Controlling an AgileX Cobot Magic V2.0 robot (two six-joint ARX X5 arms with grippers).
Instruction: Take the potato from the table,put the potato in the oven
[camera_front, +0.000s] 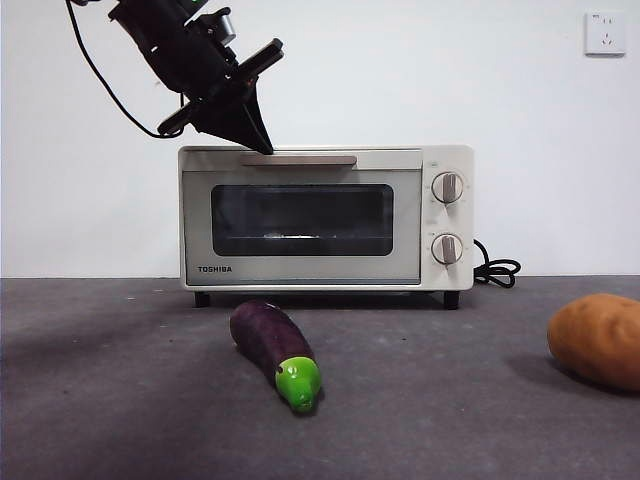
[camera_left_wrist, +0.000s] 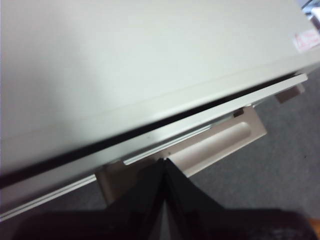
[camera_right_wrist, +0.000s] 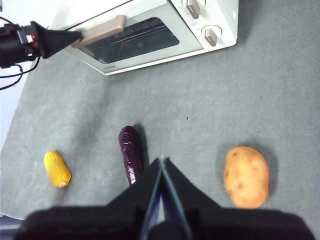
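End effector jaws on my left arm (camera_front: 262, 146) were pressed together at the oven (camera_front: 325, 218) handle bar (camera_left_wrist: 200, 150), so I judged a steady downward pull best, while the potato (camera_right_wrist: 246, 176) lay untouched on the table (camera_right_wrist: 200, 115).

A glossy purple eggplant with a bright green cap (camera_front: 275, 352) lies on its side. A yellow corn cob (camera_right_wrist: 57, 169) rests well apart from it.

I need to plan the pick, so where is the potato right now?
The potato lies on the table at the front view's right edge, in front of the oven, well apart from the eggplant.
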